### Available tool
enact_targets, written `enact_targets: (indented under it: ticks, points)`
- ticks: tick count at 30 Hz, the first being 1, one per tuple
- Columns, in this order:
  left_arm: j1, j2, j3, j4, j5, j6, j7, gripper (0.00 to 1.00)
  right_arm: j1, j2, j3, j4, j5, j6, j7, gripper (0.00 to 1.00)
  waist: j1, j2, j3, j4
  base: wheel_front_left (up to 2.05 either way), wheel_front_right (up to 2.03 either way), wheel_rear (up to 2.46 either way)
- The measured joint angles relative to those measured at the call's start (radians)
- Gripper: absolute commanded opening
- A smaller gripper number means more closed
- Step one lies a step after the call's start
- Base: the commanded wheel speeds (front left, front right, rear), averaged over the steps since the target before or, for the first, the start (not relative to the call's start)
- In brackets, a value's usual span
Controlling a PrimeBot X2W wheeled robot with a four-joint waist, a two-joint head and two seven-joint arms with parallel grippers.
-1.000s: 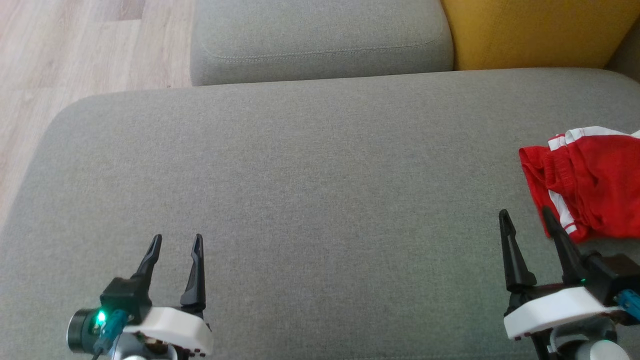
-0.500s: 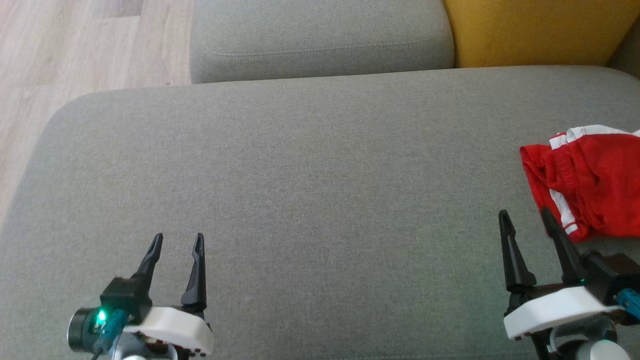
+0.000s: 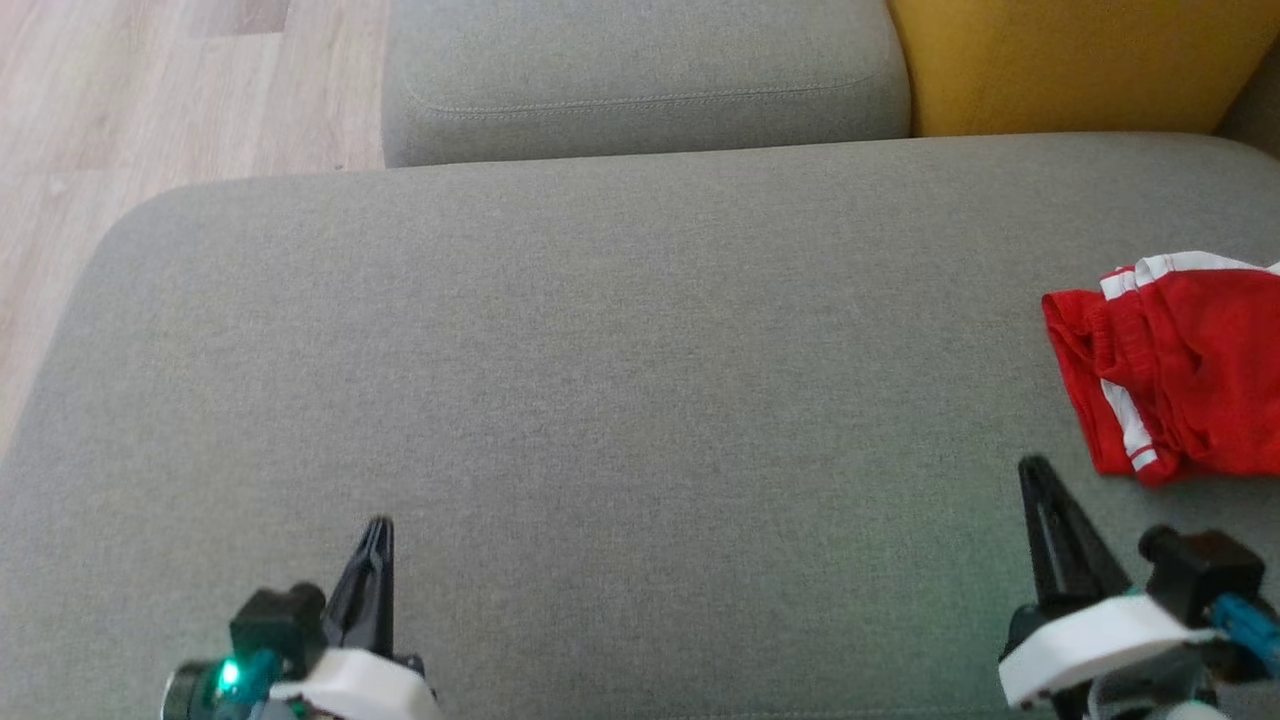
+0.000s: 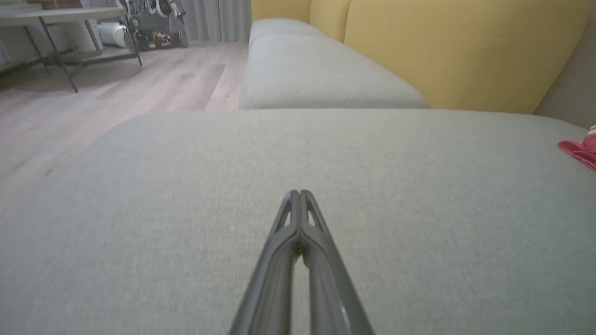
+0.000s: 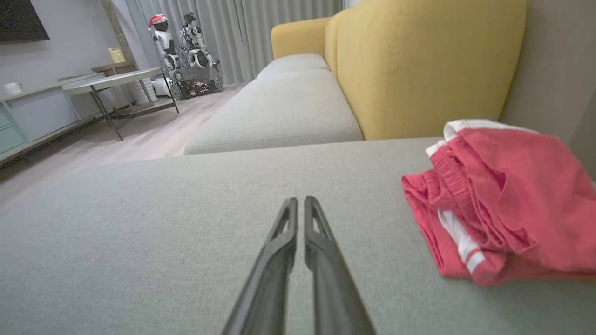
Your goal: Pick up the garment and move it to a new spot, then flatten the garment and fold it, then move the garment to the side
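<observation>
My left gripper (image 4: 300, 194), its two long dark fingers pressed tip to tip and gripping nothing, hangs low over the broad grey fabric seat cushion (image 3: 640, 350). My right gripper (image 5: 300, 201) is likewise drawn closed, with only a sliver of a gap between its fingers, and is just as empty.

Ahead of it and off to its right, clear of the fingertips, the crumpled red garment with white side stripes (image 5: 503, 204) lies bunched on the same cushion. It sits near the cushion's right end, and the edge of the head view cuts it off.

Beyond the cushion sit a second, smaller grey seat cushion (image 3: 640, 70) and a mustard-yellow upholstered backrest (image 3: 1070, 60). Pale wood-plank flooring (image 3: 150, 90) runs along the left. Across the room, in the right wrist view, a grey-topped table on dark metal legs (image 5: 116, 79) stands before long grey curtains (image 5: 260, 28).
</observation>
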Motion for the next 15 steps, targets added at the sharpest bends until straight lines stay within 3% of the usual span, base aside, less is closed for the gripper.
enact_targets:
  ticks: [15]
  points:
    - [0.012,-0.008,0.016,0.019,-0.158,-0.027,0.026,0.00,0.006,0.000,0.001,0.036,0.170,0.000,0.000,0.00,0.0000,0.0000,0.002,-0.001,0.00,0.00,0.00]
